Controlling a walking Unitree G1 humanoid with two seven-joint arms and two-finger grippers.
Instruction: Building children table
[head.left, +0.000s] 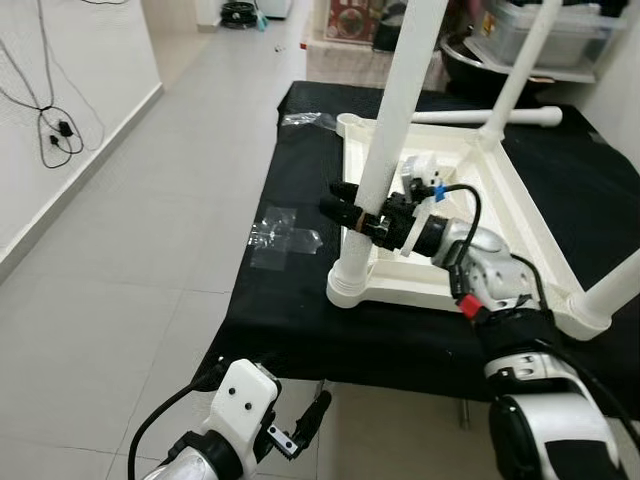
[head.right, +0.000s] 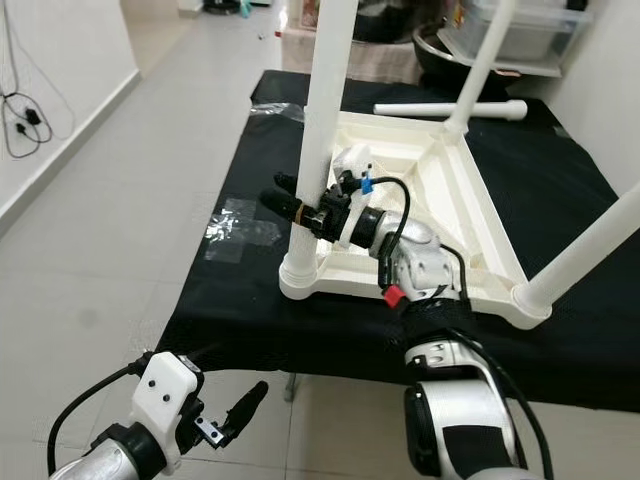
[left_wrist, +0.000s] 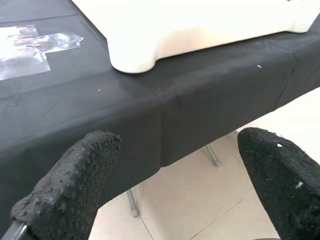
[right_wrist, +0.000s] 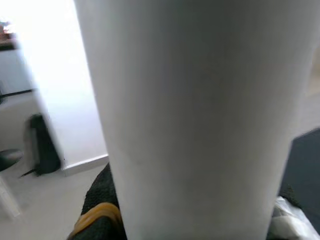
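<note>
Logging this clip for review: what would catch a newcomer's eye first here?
An upside-down white children's table lies on a black cloth, its legs pointing up. The right claw is clamped around the near-left table leg just above its socket. The left claw hangs open just past the cloth's near edge, over the tiled floor, and one loose leg lies on the cloth behind the table.
</note>
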